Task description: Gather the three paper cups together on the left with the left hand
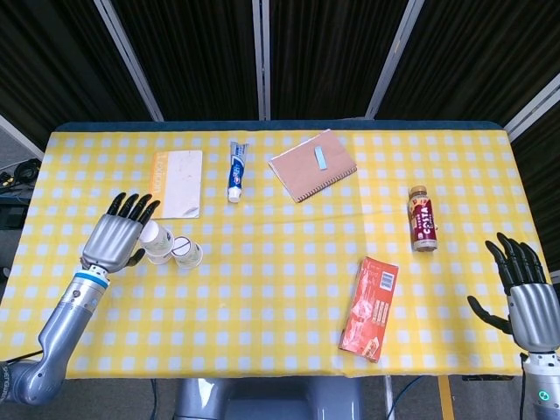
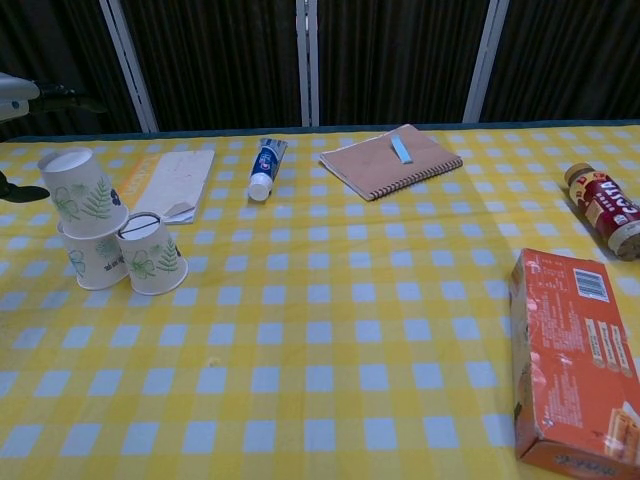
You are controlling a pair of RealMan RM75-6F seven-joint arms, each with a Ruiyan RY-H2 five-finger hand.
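Observation:
Three white paper cups with green leaf prints stand bunched at the left of the table. One cup (image 2: 82, 190) sits on top of a second (image 2: 93, 258), and the third (image 2: 155, 264) touches them on the right. From the head view they show as a tight cluster (image 1: 171, 245). My left hand (image 1: 114, 239) hovers just left of the cluster with its fingers spread and holds nothing. Only a sliver of it shows at the left edge of the chest view. My right hand (image 1: 528, 297) hovers at the table's right front corner, fingers spread and empty.
Behind the cups lie a white pad (image 1: 178, 182) and a toothpaste tube (image 1: 236, 171). A brown notebook (image 1: 312, 164) lies at the back centre. A red bottle (image 1: 423, 219) lies on the right, and an orange box (image 1: 369, 296) near the front edge.

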